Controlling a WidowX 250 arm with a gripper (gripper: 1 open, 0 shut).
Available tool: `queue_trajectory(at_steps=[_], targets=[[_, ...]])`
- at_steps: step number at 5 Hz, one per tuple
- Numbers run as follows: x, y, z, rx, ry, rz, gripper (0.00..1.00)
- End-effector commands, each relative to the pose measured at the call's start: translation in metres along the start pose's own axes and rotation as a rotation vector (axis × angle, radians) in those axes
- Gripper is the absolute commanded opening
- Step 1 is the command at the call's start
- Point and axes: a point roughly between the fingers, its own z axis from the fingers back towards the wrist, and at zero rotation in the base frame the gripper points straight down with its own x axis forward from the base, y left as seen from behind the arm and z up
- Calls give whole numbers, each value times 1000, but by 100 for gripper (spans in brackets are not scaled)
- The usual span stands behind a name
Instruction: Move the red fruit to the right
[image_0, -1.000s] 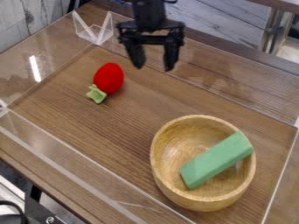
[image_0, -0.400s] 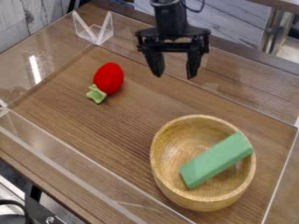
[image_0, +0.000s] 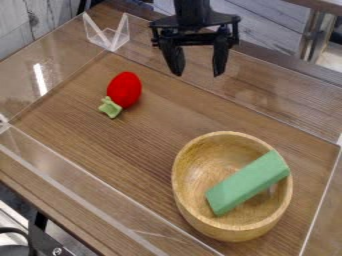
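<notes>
The red fruit (image_0: 123, 87) lies on the wooden table left of centre, its small green leafy end (image_0: 111, 108) pointing toward the front left. My gripper (image_0: 197, 70) hangs above the table at the back centre, pointing down, up and to the right of the fruit and well apart from it. Its two black fingers (image_0: 174, 58) stand wide open with nothing between them.
A wooden bowl (image_0: 201, 160) sits at the front right with a green rectangular block (image_0: 249, 182) leaning inside it. Clear acrylic walls (image_0: 104, 32) fence the table's back left, and a low clear rim runs along the front and right edges.
The gripper has shifted right and risen a little above the table, rolling its fingers slightly. It stayed open. The fruit, bowl and block have not moved.
</notes>
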Motion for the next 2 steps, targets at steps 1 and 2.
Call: queue_trajectory(at_steps=[1,2], targets=[[0,-11,22,-2,-73,22,100],[2,-13,21,-2,-68,-11,100]])
